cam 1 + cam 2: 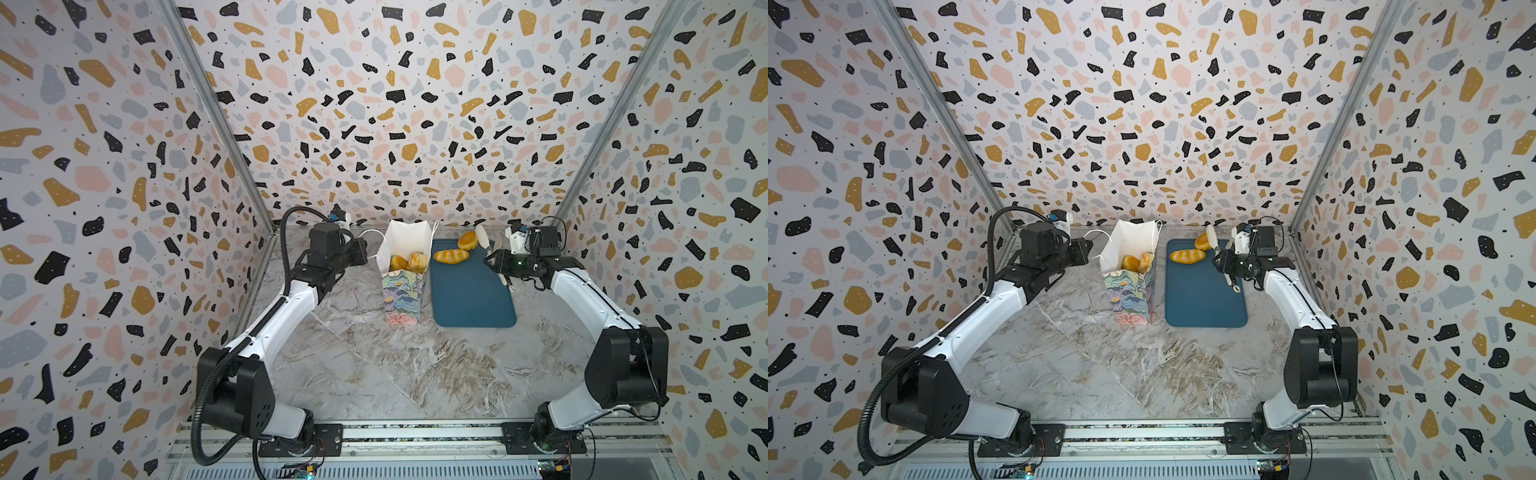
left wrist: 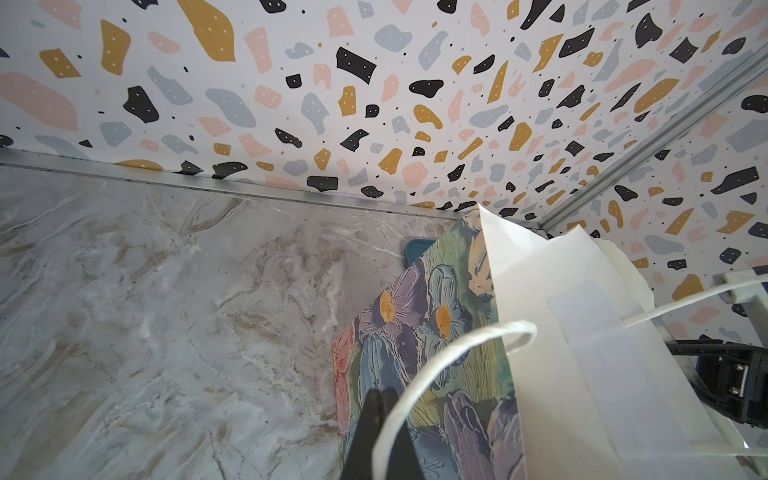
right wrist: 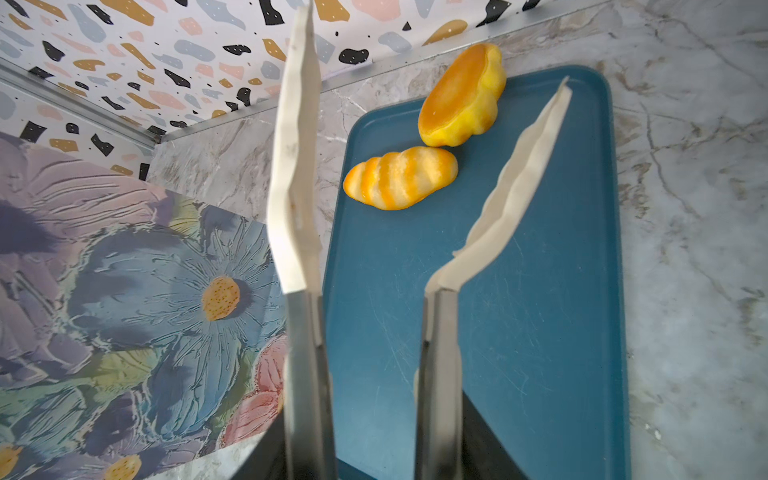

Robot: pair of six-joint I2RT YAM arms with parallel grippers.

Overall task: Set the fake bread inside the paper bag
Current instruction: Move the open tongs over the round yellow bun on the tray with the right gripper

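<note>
left gripper (image 2: pixel 379 399): level, jaws together beside paper bag (image 1: pixel 405 286)
right gripper (image 1: pixel 498 264): clamped on tongs (image 3: pixel 299 166) above tray (image 1: pixel 473 299)
hidden: fake bread (image 1: pixel 409 262) inside bag, partly

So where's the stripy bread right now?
In both top views the stripy bread lies at the far end of the blue tray, just right of the paper bag, with the round bun right behind it.

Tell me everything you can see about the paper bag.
The paper bag stands upright and open on the marble table, beside the blue tray. Pastel painted flowers outside, white inside, white cord handles. Two golden breads show inside. The shut left gripper sits by one handle; a grip is unclear.
</note>
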